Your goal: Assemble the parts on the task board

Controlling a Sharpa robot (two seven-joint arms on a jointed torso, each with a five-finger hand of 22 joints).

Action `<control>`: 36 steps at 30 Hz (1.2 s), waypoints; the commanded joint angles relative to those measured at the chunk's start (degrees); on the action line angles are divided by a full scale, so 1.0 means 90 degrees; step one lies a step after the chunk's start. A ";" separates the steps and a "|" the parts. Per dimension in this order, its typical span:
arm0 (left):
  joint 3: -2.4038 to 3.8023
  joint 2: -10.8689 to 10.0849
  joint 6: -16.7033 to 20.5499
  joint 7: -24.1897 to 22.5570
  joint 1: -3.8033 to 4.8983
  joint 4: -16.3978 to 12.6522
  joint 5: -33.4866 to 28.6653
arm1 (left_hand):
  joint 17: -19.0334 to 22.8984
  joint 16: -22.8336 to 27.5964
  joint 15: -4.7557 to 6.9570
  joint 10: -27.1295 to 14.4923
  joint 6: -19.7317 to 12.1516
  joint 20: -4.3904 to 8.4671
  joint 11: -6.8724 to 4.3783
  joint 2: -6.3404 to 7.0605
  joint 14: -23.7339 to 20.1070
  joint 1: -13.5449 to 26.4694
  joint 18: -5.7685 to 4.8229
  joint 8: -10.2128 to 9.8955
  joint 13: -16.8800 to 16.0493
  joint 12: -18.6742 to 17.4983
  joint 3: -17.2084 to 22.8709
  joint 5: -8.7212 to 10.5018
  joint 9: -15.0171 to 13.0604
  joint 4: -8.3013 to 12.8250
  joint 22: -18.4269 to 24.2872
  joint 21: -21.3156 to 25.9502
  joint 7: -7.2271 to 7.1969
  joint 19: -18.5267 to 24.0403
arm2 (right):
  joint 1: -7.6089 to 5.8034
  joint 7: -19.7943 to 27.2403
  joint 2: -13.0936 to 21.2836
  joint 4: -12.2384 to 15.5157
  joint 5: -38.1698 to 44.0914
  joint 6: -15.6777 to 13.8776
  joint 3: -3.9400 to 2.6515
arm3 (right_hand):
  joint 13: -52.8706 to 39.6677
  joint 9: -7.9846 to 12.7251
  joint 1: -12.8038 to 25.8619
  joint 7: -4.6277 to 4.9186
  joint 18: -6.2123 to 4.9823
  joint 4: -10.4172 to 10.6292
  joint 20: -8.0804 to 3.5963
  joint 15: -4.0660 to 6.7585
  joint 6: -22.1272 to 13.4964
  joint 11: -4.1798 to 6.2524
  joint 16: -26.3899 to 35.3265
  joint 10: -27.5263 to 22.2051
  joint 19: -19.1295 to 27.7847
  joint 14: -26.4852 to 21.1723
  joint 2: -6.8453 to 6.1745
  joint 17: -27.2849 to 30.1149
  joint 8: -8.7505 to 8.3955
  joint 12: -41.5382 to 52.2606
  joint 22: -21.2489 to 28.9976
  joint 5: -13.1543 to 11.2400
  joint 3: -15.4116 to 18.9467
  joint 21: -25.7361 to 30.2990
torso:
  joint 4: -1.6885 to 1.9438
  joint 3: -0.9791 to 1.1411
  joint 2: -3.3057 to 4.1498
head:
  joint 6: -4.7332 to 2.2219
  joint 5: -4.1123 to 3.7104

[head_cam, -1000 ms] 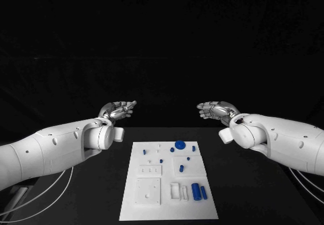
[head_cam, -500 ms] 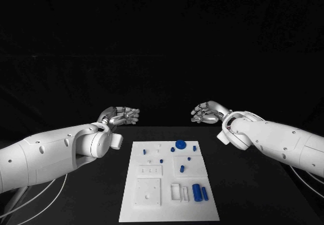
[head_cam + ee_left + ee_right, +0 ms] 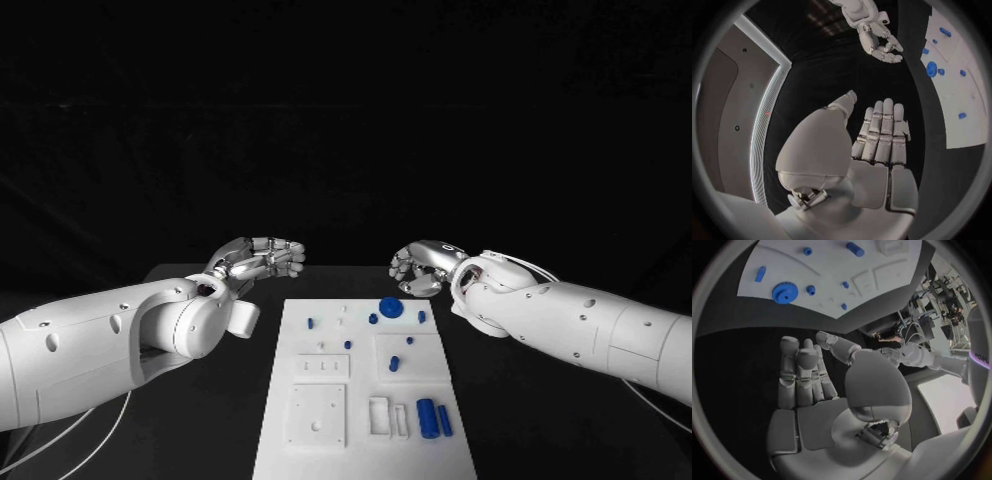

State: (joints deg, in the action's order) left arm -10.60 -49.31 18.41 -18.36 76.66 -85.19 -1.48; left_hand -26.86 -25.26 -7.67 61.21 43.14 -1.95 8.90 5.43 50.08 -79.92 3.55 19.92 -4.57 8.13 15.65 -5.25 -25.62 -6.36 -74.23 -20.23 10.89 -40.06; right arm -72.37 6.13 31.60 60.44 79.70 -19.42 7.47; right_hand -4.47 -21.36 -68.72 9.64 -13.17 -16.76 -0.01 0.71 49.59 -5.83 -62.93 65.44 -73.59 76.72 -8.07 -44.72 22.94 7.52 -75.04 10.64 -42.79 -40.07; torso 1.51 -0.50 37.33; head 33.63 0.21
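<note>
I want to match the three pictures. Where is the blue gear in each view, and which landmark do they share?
Head view: the blue gear lies near the far end of the board, right of its middle.
Left wrist view: the gear is on the white board beside smaller blue parts.
Right wrist view: the gear is the largest blue piece on the board.
Shared landmark: the small blue peg just beside the gear.

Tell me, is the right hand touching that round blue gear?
Apart. The right wrist view shows bare black table between the right hand and the gear.
</note>
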 commanded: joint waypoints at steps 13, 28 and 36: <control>0.0018 -0.0102 -0.0282 -0.0131 0.0097 -0.0383 -0.0036 | 0.0015 0.0158 -0.0026 0.0077 0.0085 -0.0019 0.0007 0.0050 0.0033 0.0211 -0.0003 -0.0103 0.0059 -0.0168 -0.0155 0.0175 0.0093 -0.0072 0.0022 0.0082 0.0005 -0.0023 | 0.0115 -0.0479 -0.0284 -0.0091 0.1619 0.0295 -0.0005 | 0.0057 0.0030 0.0153 -0.0059 -0.0203 0.0003 -0.0376 -0.0032 0.0001 -0.0038 -0.0258 -0.0004 -0.0282 -0.0107 -0.0091 0.0071 -0.0107 -0.0232 -0.0129 -0.0311 0.0355 -0.0245 | 0.0170 -0.0058 0.0502 | -0.0177 -0.0069; 0.0018 -0.0271 -0.0300 -0.0098 0.0230 -0.0590 0.0017 | 0.0015 0.0189 -0.0034 0.0077 0.0089 -0.0025 0.0015 0.0067 0.0032 0.0220 -0.0001 -0.0120 0.0065 -0.0202 -0.0177 0.0178 0.0111 -0.0093 0.0023 0.0095 0.0009 -0.0016 | 0.0190 -0.0732 -0.0459 -0.0141 0.2050 0.0294 -0.0005 | 0.0068 0.0055 0.0253 -0.0036 -0.0203 0.0027 -0.0355 -0.0081 -0.0049 -0.0086 -0.0373 -0.0082 -0.0298 -0.0137 -0.0204 0.0168 -0.0167 -0.0381 -0.0093 -0.0472 0.0480 -0.0249 | 0.0221 -0.0067 0.0717 | -0.0231 -0.0090; 0.0018 -0.0278 -0.0310 -0.0082 0.0239 -0.0610 0.0029 | 0.0014 0.0200 -0.0039 0.0079 0.0093 -0.0029 0.0020 0.0071 0.0033 0.0221 0.0000 -0.0126 0.0067 -0.0216 -0.0183 0.0178 0.0117 -0.0104 0.0022 0.0100 0.0011 -0.0013 | 0.0193 -0.0797 -0.0465 -0.0183 0.2155 0.0304 -0.0006 | 0.0062 0.0055 0.0254 -0.0038 -0.0203 0.0031 -0.0349 -0.0082 -0.0033 -0.0086 -0.0400 -0.0061 -0.0327 -0.0138 -0.0189 0.0200 -0.0167 -0.0386 -0.0081 -0.0511 0.0467 -0.0245 | 0.0224 -0.0086 0.0798 | -0.0257 -0.0103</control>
State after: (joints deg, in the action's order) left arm -10.50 -51.83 16.65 -18.61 78.71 -90.46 -1.49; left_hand -26.76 -23.73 -7.88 61.63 43.69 -1.95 8.90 5.88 50.28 -78.40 3.04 19.03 -4.05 6.41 14.29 -3.94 -24.65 -7.31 -74.08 -19.62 11.04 -40.06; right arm -70.64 -0.19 27.47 58.88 97.14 -17.46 7.44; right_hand -3.92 -20.92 -66.98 9.24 -12.40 -16.52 -0.34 0.30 49.55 -6.35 -66.33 64.91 -73.29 75.93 -9.81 -42.95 21.61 4.42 -75.02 6.21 -38.90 -42.14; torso 3.48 -1.19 44.10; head 31.42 -0.66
